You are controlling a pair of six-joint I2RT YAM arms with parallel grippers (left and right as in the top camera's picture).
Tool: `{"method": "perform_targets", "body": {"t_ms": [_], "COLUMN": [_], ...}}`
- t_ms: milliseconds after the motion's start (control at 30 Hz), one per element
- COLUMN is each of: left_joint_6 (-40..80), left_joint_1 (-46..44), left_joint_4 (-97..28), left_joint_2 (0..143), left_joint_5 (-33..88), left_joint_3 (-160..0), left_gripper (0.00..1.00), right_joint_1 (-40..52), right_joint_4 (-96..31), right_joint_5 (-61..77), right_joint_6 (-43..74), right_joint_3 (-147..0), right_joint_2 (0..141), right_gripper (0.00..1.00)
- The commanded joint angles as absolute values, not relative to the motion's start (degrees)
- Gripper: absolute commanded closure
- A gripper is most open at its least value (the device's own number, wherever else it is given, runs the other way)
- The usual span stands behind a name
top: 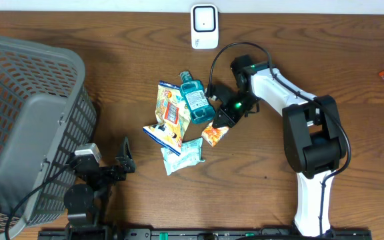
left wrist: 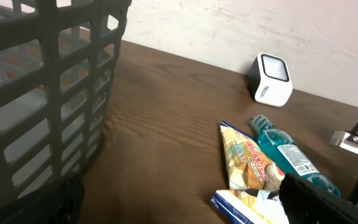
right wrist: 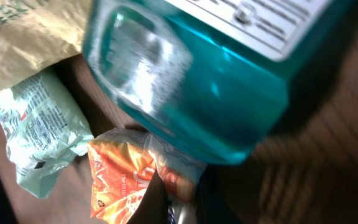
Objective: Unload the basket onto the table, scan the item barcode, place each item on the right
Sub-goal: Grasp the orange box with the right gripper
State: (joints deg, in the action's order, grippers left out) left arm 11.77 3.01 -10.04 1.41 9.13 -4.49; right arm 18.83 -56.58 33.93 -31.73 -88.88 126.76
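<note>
Two views tell it differently: overhead, the right gripper (top: 221, 121) meets a crinkly orange packet (top: 214, 135) mid-tabletop (top: 312, 53), beside a teal plastic bottle (top: 194, 97) — the boxy white scanner (top: 204, 27) well apart. Only the right wrist view shows the packet's crimped edge pinched in the closed gripper. Left gripper (top: 127, 159) stands spread wide by the grey lattice basket (top: 32, 120).
</note>
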Motion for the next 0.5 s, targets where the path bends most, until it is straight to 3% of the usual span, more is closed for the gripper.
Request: {"method": "perform_targets", "body": {"t_ms": [0, 233, 467], "left_joint_6": [11.66, 11.66, 11.66], "left_joint_1": [3.14, 3.14, 3.14], "left_joint_4": [-11.46, -11.46, -11.46], "left_joint_2": [1.43, 1.43, 1.43], "left_joint_5": [10.07, 10.07, 10.04], "left_joint_3": [-3.6, -3.6, -3.6], "left_gripper": [0.0, 0.0, 0.0], "right_joint_1": [18.48, 16.88, 14.98], "right_joint_4": [-58.76, -73.47, -83.31], "right_joint_5": [28.21, 36.97, 43.64], "right_joint_6": [-21.93, -8.01, 7.27], "right_joint_3": [-91.9, -103.44, -105.73], "right_joint_2": [128.46, 128.38, 128.16], "right_gripper": [0.99, 0.99, 0.99]}}
